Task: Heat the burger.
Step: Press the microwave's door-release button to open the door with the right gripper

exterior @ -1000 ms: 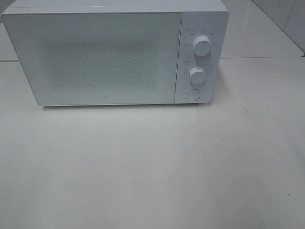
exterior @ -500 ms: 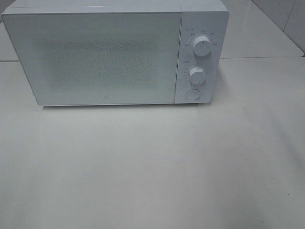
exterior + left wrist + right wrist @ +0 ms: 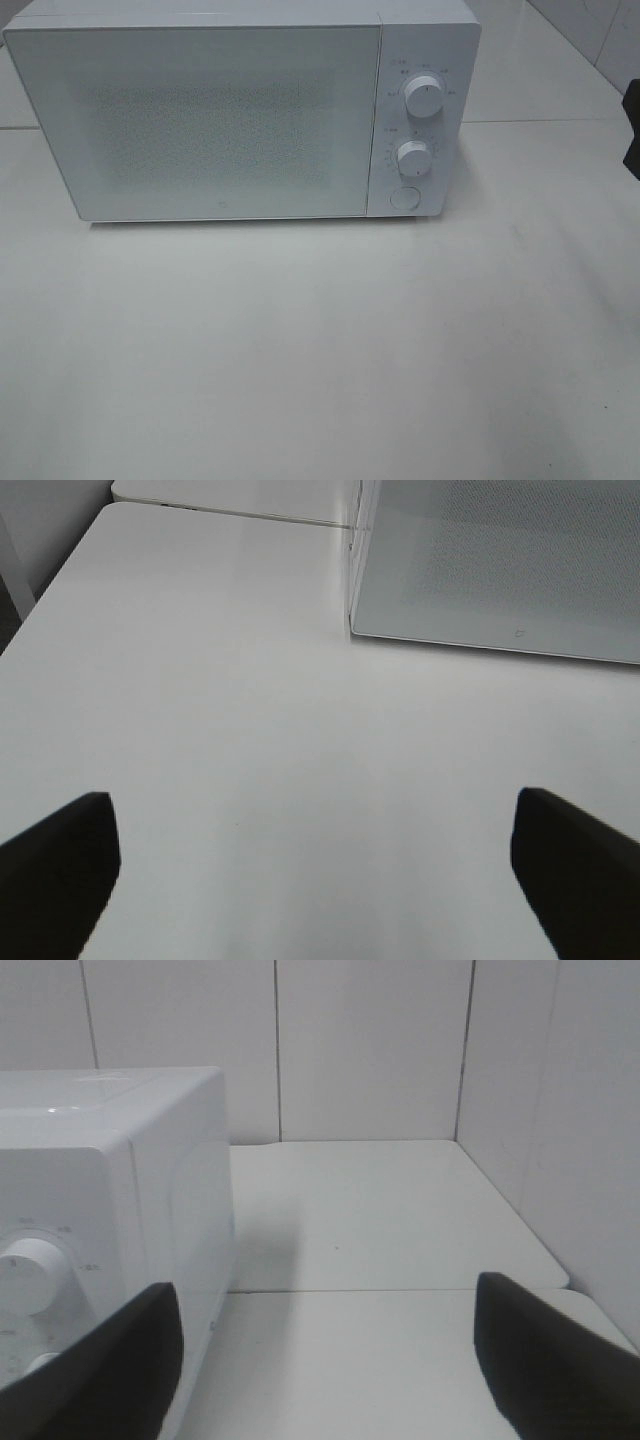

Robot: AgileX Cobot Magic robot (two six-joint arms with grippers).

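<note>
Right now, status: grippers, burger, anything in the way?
Open and empty: left gripper, right gripper. No burger in view. In the way: microwave door shut.

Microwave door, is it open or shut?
Shut. The microwave door lies flush against the control panel, with no gap along its edge.

Microwave (image 3: 240, 110) stands at the back of the counter (image 3: 320, 350) with its door (image 3: 190, 130) shut, so the cavity is blocked. Counter in front of it is open full width. Side lanes are free too: left of the door, and right between its side panel and the tiled wall (image 3: 560, 1110).
</note>
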